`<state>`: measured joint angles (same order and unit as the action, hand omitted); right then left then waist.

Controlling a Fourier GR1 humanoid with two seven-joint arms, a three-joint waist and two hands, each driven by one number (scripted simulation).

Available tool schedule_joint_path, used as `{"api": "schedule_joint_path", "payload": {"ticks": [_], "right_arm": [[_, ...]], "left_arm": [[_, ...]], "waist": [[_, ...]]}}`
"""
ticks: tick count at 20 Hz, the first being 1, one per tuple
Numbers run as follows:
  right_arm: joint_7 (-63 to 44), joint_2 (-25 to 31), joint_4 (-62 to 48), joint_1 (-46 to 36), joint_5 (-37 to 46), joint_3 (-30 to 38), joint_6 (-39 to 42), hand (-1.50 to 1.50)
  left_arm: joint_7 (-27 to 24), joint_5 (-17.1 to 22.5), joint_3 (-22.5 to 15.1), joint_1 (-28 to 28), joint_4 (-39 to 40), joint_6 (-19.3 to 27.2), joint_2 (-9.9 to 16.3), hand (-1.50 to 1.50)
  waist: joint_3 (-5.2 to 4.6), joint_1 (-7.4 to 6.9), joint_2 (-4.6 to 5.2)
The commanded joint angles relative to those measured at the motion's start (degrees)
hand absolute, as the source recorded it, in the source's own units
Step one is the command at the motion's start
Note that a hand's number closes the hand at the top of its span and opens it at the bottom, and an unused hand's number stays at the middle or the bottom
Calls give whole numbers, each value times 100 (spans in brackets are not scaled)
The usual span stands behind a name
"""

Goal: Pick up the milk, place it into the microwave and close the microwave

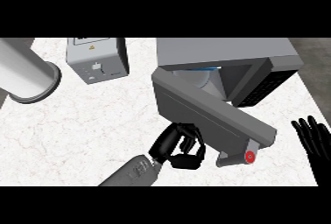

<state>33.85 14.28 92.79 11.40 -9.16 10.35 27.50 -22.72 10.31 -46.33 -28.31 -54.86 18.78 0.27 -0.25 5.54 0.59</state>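
Observation:
The grey microwave (226, 52) stands at the back right with its door (207, 116) swung out toward me, handle end with a red dot (249, 156) nearest. Inside the cavity a white and blue shape, the milk (205, 78), shows partly behind the door's top edge. My left hand (176, 144) is against the door's outer face near its lower edge, fingers loosely bent and holding nothing. At the right edge my right hand (313, 136) rests open, fingers up, apart from the microwave.
A grey toaster (97, 59) stands at the back, left of the microwave. A large white cylinder (26, 74) stands at the far left. The counter's right edge (309, 94) runs just beyond the microwave.

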Motion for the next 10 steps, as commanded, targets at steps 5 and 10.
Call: {"api": "schedule_joint_path", "payload": {"ticks": [5, 10], "right_arm": [[-611, 136, 789, -111, -513, -194, 320, -150], [-816, 334, 1035, -153, -680, -135, 409, -150]], "left_arm": [[-188, 1227, -526, -738, 135, 684, -25, 150], [-477, 1759, -624, -841, 61, 1250, -25, 150]], "waist": [[-16, 332, 90], [-21, 505, 125]]}}
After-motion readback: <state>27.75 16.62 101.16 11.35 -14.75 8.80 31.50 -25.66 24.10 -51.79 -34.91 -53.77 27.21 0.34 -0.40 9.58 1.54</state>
